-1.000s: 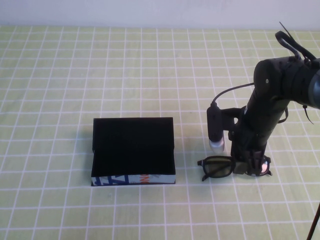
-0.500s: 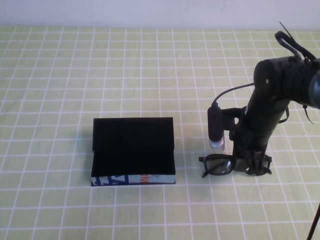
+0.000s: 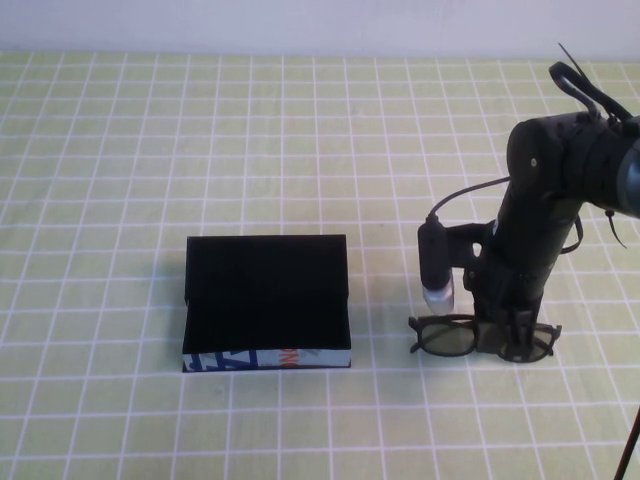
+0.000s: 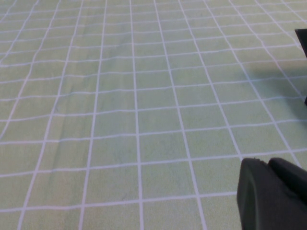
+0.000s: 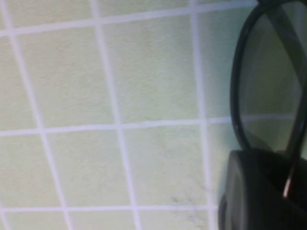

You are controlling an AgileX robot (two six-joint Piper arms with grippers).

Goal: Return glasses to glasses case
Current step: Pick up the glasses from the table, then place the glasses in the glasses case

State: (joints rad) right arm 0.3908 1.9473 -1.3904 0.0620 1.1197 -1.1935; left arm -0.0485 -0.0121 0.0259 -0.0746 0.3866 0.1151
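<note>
Glasses point(image 3: 478, 338) gripped in right tool point(image 3: 512, 343), low over counter point(image 3: 300, 150). Next: lift, carry sideways into glasses case point(image 3: 266, 300). Left tool point(image 4: 276, 194) parked, closed and empty.

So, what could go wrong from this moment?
The right hand sits low on the glasses, gripping near one lens only, so they may tilt or slip when lifted. The glasses case stands open, so the glasses could catch on its rim. The left hand is far off, not helping.
</note>
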